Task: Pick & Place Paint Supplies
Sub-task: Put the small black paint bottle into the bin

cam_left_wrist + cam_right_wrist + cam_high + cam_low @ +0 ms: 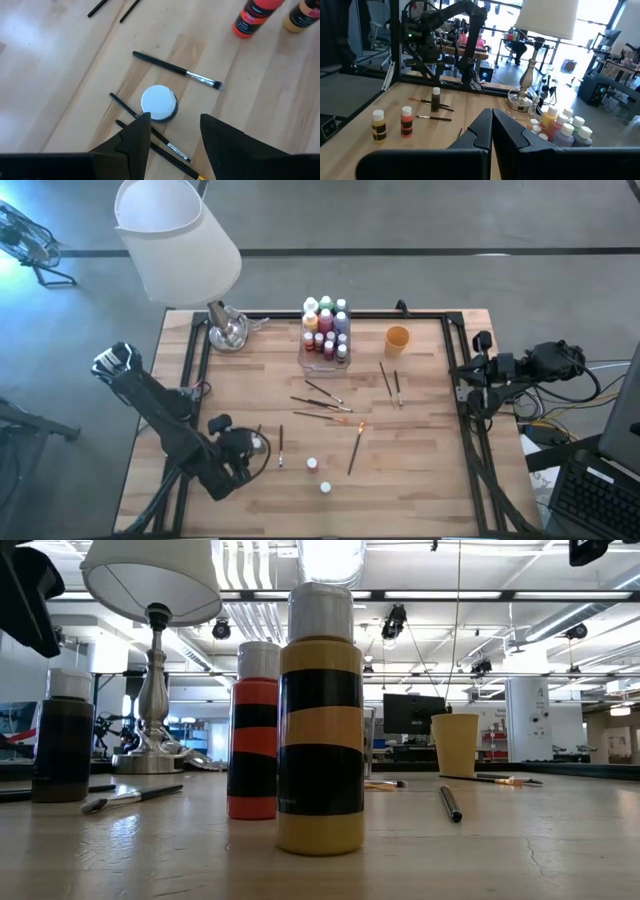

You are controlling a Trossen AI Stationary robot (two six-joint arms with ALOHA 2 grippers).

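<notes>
Left gripper: my left gripper [172,137] hangs over the near-left part of the table [420,470], fingers part open and holding nothing, straddling the dark bottle [159,103] with the white cap just ahead of them.

Why so: I judge the spread is set to take that bottle round its body from above (its cap faces straight up at my wrist camera).

Around the bottle: thin paintbrushes lie close; one brush [176,70] sits just beyond it, others run beside and under my fingers, so a clean descent must avoid them.

Loose bottles: a red-and-black bottle [253,17] and a yellow-and-black bottle [302,15] stand to the right of it, well apart from my fingers.

Right gripper: my right gripper [492,125] waits at the right edge of the table, fingers pressed together, empty.

Placed supplies: a cluster of bottles already stands in the clear box [326,355] at the far middle, with the orange cup [397,339] to its right; more brushes [325,402] are scattered mid-table.

View differences: the low view shows the bottles' black bands, which the high view cannot; only the high view gives the whole layout.
</notes>
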